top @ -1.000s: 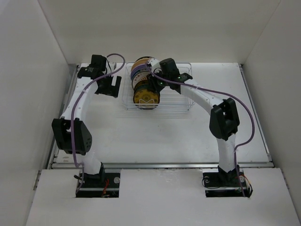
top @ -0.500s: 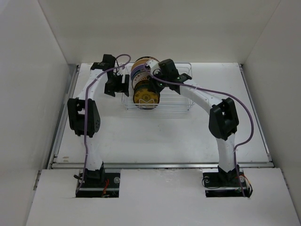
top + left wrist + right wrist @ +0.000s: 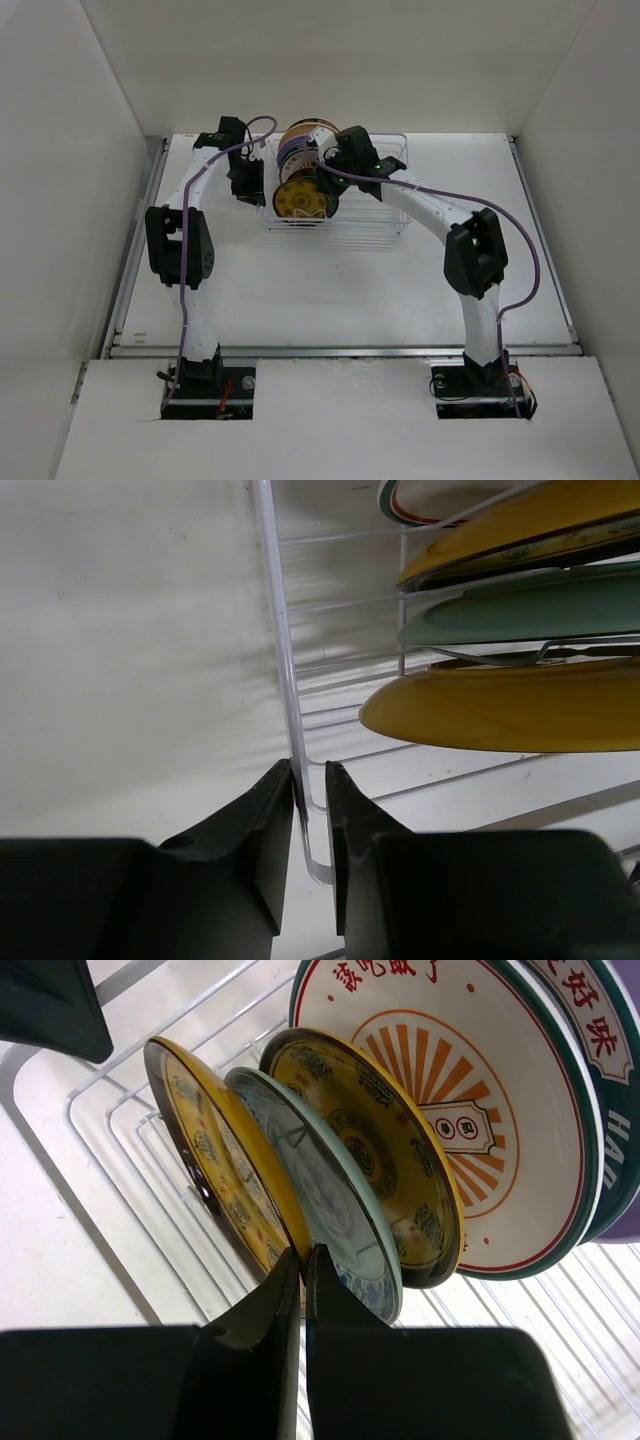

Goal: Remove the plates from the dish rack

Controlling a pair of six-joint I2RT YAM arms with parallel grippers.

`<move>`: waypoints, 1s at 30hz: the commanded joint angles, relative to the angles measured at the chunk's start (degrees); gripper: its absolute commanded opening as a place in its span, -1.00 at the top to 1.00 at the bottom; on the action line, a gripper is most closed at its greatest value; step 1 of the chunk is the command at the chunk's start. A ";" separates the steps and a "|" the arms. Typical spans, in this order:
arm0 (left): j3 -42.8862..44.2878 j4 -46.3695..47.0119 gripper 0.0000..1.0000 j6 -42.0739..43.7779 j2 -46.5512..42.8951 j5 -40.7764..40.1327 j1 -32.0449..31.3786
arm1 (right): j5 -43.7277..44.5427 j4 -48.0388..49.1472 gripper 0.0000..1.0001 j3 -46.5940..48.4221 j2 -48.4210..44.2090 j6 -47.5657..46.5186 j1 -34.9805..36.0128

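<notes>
The dish rack (image 3: 372, 224) stands at the back of the table with several plates upright in its left end. My right gripper (image 3: 303, 1260) is shut on the rim of the front dark-gold patterned plate (image 3: 212, 1172), seen from above as the yellow plate (image 3: 302, 199). Behind it stand a pale teal plate (image 3: 322, 1192), another gold patterned plate (image 3: 372, 1138) and the white plate with an orange sunburst (image 3: 478, 1080). My left gripper (image 3: 309, 798) is closing around the rack's left rim wire (image 3: 278, 630). From above, the left gripper (image 3: 252, 185) sits at the rack's left edge.
The right half of the rack (image 3: 385, 190) holds nothing. White walls enclose the table on the left, back and right. A purple cable (image 3: 450, 195) runs along each arm. A metal rail (image 3: 340, 350) marks the table's near edge.
The left arm swung right to the rack's left edge and its jaws began closing on the rim wire. The right jaws closed on the front plate's rim, and that plate shifted slightly.
</notes>
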 commanded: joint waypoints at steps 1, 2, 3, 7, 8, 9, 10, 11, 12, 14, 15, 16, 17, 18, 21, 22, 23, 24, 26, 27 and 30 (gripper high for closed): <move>-0.17 -0.90 0.70 -1.12 -0.56 2.65 -0.34 | 5.51 4.97 1.00 0.73 -5.97 2.47 -0.71; -0.17 -0.90 0.73 -1.12 -0.56 2.65 -0.34 | 5.52 5.49 1.00 0.73 -7.28 3.00 -0.71; -0.17 -0.90 0.73 -1.12 -0.56 2.65 -0.34 | 6.30 6.28 1.00 0.73 -7.99 3.79 -0.71; 0.35 -0.90 0.78 -1.64 -0.56 2.65 -0.34 | 7.71 6.81 1.00 0.73 -10.62 4.33 -0.71; 0.35 -0.90 0.78 -1.65 -0.56 2.65 -0.34 | 8.24 6.81 1.00 0.73 -10.63 4.33 -0.71; 0.35 -0.90 0.78 -1.65 -0.56 2.65 -0.34 | 8.76 6.81 1.00 0.12 -11.50 4.85 -0.71; 0.35 -0.90 0.78 -1.65 -0.56 2.65 -0.34 | 9.29 6.81 1.00 0.11 -12.38 4.86 -0.71; 0.35 -0.90 0.78 -1.65 -0.56 2.65 -0.34 | 9.30 6.81 1.00 -0.67 -12.39 4.86 -0.71; 0.35 -0.90 0.78 -1.65 -0.56 3.26 -0.34 | 10.34 6.81 1.00 -0.68 -13.08 5.38 -0.71; 0.35 -0.90 0.78 -1.65 -0.56 3.27 -0.34 | 11.75 6.81 1.00 -0.68 -14.31 7.48 -0.71; 0.35 -0.90 0.76 -1.65 -0.56 3.27 -0.34 | 11.76 6.81 1.00 -0.68 -14.93 8.36 -0.71; 0.35 -0.90 0.76 -1.65 -0.56 3.27 -0.34 | 11.06 6.21 1.00 -1.20 -15.72 9.24 -0.71; 0.35 -0.90 0.76 -1.65 -0.56 3.27 -0.34 | 10.36 5.68 1.00 -1.21 -17.73 10.21 -1.23; 0.87 -0.90 0.76 -1.65 -0.56 3.27 -0.34 | 9.39 4.89 1.00 -1.82 -18.79 11.70 -1.24; 1.58 -1.42 0.66 -1.13 -0.56 3.27 -0.34 | 2.90 -0.29 1.00 -4.36 -22.84 12.24 -1.76; 2.19 -1.42 0.63 -1.12 -0.56 3.27 -0.34 | -2.51 -4.31 1.00 -6.55 -24.33 12.24 -2.29; 2.20 -1.95 0.61 -0.51 -0.56 3.27 -0.34 | -5.53 -6.44 1.00 -8.05 -24.86 12.24 -2.29; 2.20 -1.95 0.60 -0.51 -0.56 3.27 -0.34 | -8.51 -8.46 1.00 -9.72 -24.87 12.24 -2.29; 2.20 -1.95 0.60 -0.51 -0.56 3.27 -0.34 | -17.54 -11.72 1.00 -16.45 -25.57 12.24 -2.29; 2.72 -1.95 0.60 -0.51 -0.56 3.27 -0.34 | -20.12 -13.82 1.00 -19.20 -25.57 12.24 -2.29; 2.73 -1.95 0.58 -0.51 -0.56 3.27 -0.34 | -24.19 -12.71 1.00 -29.72 -25.04 15.30 -2.29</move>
